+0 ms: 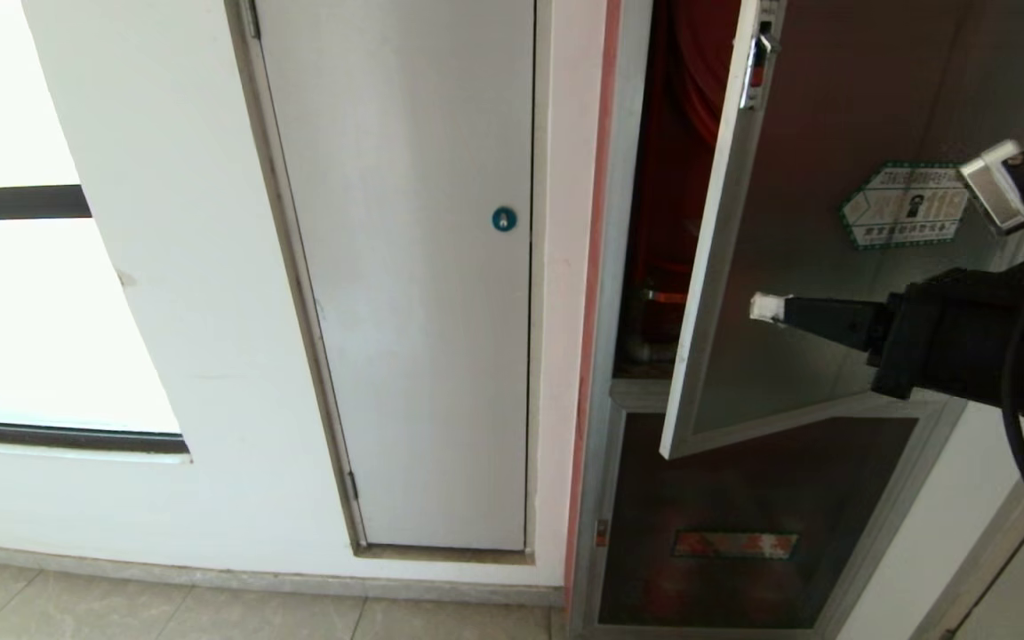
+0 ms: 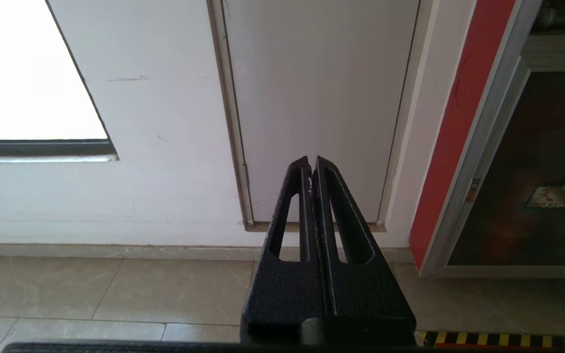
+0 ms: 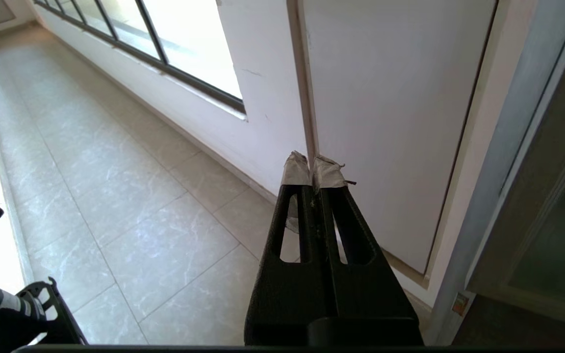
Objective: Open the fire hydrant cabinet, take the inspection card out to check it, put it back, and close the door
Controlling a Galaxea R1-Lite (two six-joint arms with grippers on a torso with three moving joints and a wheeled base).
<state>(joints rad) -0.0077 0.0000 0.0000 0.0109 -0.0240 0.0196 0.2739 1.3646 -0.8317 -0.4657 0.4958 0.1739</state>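
The right gripper point(image 1: 765, 308) is keeping its taped fingertips point(image 3: 313, 171) pressed together on nothing, pointing across the open door point(image 1: 796, 267) near its free edge. Only the head view is showing that door swinging outward from the cabinet point(image 1: 654, 222), red inside; a card is showing on the door. The left gripper point(image 2: 311, 164), seen by its own camera and partly by the right wrist camera, is hanging closed and empty facing the white door point(image 2: 319, 98), above the tiled floor point(image 2: 115, 289).

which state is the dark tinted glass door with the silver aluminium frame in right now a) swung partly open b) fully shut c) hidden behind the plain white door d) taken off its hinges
a: the dark tinted glass door stands angled out from the fire hydrant cabinet, leaving a gap that shows its red inside, with the shut right gripper in front of the panel.
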